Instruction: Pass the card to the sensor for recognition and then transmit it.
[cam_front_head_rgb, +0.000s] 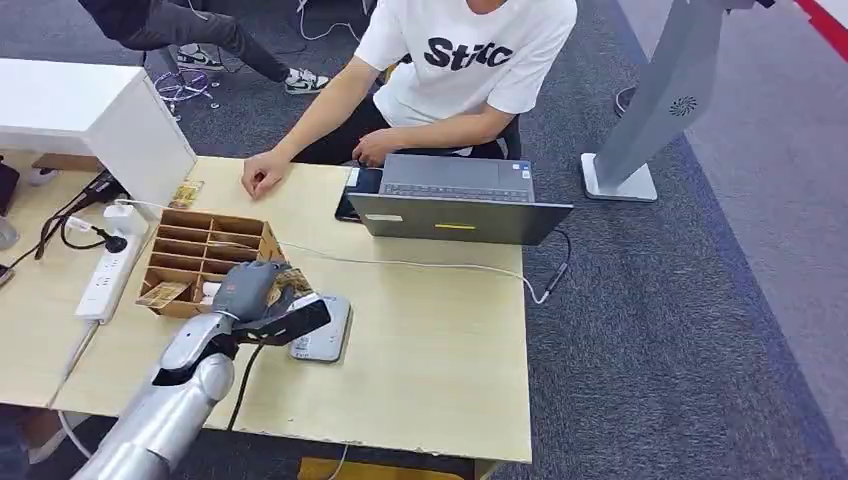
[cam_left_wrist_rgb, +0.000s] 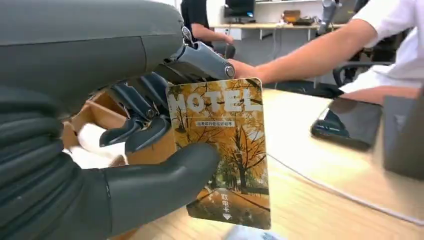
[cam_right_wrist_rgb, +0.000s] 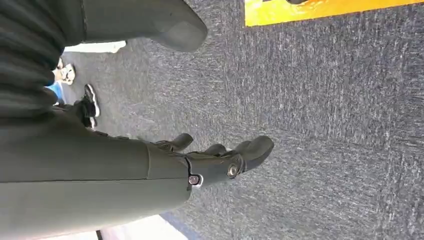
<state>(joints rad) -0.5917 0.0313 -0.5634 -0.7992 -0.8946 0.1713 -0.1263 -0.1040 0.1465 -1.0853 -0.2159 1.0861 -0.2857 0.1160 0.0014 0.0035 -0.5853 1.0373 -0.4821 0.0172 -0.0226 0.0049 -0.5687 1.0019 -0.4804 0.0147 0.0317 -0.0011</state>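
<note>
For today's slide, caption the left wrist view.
Left hand pinches a HOTEL key card above the wooden desk.

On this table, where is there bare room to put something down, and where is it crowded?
Bare wood lies between the grey sensor pad and the table's right edge, in front of the laptop, crossed by a thin cable. Crowded: the left side, with the cardboard organizer, power strip and left hand holding the card.

Glossy rectangular hotel key card printed with autumn-yellow trees and white "HOTEL" lettering, held upright, pinched along one side between thick grey thumb and dark fingers of left hand. Flat light-grey rounded-square card sensor lies on wooden table just beside cardboard divider box, directly beneath the held card.
</note>
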